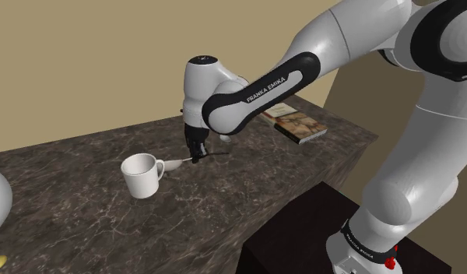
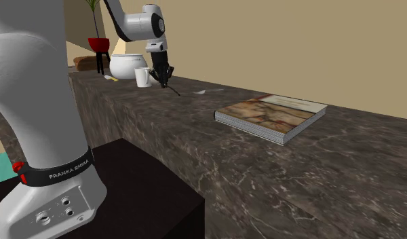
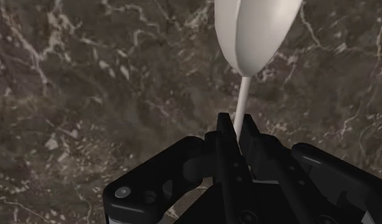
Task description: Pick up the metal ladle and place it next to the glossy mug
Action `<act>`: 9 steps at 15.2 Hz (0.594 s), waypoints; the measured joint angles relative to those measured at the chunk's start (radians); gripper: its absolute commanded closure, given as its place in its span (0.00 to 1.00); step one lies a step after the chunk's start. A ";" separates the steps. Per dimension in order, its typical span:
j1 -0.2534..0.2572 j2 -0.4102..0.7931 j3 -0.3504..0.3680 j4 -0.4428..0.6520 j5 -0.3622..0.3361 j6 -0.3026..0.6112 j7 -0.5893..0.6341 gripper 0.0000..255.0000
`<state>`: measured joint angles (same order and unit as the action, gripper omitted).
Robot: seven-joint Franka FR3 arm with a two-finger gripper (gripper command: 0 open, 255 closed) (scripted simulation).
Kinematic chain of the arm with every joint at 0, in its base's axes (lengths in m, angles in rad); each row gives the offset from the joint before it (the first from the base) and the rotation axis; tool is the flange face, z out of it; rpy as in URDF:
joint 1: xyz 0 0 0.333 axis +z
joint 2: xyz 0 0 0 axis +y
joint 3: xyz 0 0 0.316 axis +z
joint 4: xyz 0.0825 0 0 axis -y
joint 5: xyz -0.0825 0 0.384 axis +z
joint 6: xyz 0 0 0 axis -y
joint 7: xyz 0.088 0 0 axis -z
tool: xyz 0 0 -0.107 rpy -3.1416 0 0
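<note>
Most of the task looks done. In the shoulder view, the black two-finger gripper (image 1: 195, 153) holds the pale, thin-handled ladle (image 1: 173, 165) low over the dark marbled counter (image 1: 84, 226), with its bowl just beside the glossy white mug (image 1: 141, 175). In the second exterior view, the gripper (image 2: 165, 80) stands close by the mug (image 2: 142, 78). In the wrist view, the fingers (image 3: 225, 143) are nearly closed, pinching the ladle's slim handle. Setting it down and letting go appear to remain.

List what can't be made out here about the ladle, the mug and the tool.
- Wrist view: the bowl of the white long-handled ladle is cut off by the picture's edge, and the black two-finger tool hides the handle's rear end.
- Shoulder view: whether that bowl touches the white glossy mug or the dark marbled counter cannot be told.
- Second exterior view: the ladle is too small to trace.
</note>
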<state>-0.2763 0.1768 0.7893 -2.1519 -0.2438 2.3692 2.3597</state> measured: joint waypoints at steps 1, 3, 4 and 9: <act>0.000 0.001 -0.001 -0.001 -0.001 0.001 0.001 1.00; 0.001 0.002 -0.001 -0.002 -0.003 0.003 0.002 1.00; 0.001 0.003 -0.001 -0.002 -0.003 0.003 0.002 1.00; 0.001 0.002 -0.001 -0.002 -0.003 0.003 0.002 0.00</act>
<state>-0.2756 0.1793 0.7882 -2.1538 -0.2467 2.3721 2.3617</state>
